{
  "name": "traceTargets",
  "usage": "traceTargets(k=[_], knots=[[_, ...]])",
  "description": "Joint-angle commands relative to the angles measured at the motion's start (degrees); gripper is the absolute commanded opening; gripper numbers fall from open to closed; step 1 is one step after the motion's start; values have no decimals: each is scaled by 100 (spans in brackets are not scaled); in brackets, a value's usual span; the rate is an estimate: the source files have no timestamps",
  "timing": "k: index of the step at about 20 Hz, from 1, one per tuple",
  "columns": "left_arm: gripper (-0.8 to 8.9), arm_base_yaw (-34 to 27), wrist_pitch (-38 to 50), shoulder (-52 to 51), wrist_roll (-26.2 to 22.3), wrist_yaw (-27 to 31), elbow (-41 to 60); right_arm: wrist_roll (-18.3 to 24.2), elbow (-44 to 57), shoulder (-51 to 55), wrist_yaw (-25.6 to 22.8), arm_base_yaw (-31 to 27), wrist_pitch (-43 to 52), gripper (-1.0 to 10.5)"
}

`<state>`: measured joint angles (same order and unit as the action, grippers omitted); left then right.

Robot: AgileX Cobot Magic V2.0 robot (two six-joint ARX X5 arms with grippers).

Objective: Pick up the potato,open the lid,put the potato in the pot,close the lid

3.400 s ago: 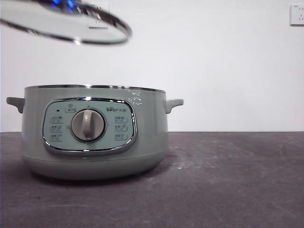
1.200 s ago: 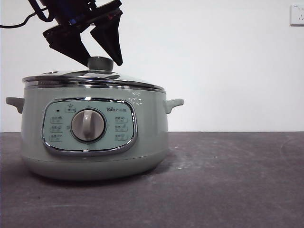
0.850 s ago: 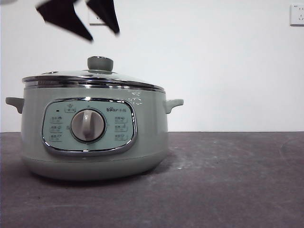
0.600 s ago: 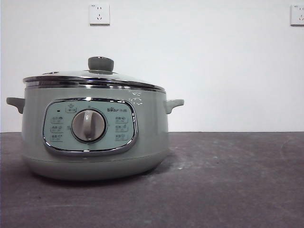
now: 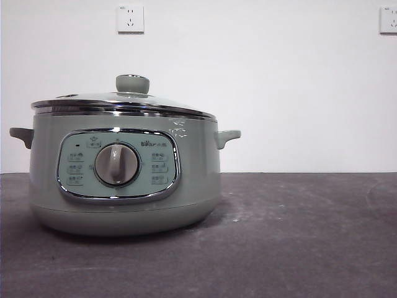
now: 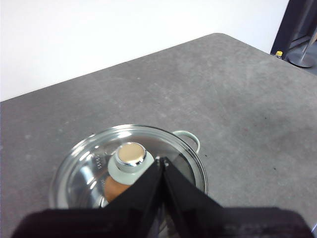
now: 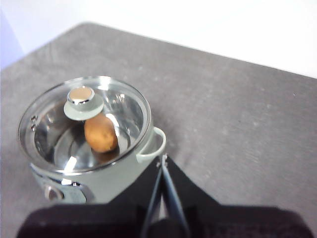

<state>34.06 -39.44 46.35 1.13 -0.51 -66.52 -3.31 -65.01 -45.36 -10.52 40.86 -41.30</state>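
Lid (image 5: 124, 102) sits on the pot (image 5: 124, 180), and from the front that's everything. Both wrist views look through the glass: the potato (image 7: 100, 132) is inside. Left pincer (image 6: 162, 161) and right pincer (image 7: 162, 159) are pressed closed, empty, above the table (image 5: 298, 236).

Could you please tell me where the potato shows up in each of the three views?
Front view: not visible; the pale green pot's wall hides it.
Left wrist view: the orange-brown oval potato shows through the glass lid, beside the knob.
Right wrist view: potato inside the pot, under the lid.
Shared landmark: the lid's round knob.
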Motion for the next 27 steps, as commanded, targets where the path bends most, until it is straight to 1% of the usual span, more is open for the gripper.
traceTargets(k=[1,3,6,9,10,12,13,20,25,26,27], knots=[[-8,140,420,-184,24,210,608,-247,988,334,-15,0,798,-12],[-8,247,817,-341,39,332,1106,-337,1582,549,-37,0,1285,-12],[-8,422,1427,-549,42,350,1801,-417,2291,758,-35,2,1875,-12],[-8,579,1912,-616,52,321,2286,-662,2717,789,-37,2,2179,-12],[-8,612,1921,-605,94,299,2337,-758,2752,739,-48,0,2142,-11],[-4,678,1818,-450,374,271,2341,-964,2752,592,-57,0,2065,-11],[-4,682,1759,-407,382,273,2341,-1051,2752,540,-57,0,2065,-11],[-4,678,1622,-107,378,341,2341,-1075,2752,424,-33,2,1930,1],[-4,673,1572,-168,376,341,2341,-1075,2752,450,-33,2,1919,1],[-4,632,1471,-365,212,365,2341,-1075,2752,450,-35,2,1919,1],[-4,551,1412,-520,-162,374,2341,-1075,2752,450,-33,2,1915,1]])
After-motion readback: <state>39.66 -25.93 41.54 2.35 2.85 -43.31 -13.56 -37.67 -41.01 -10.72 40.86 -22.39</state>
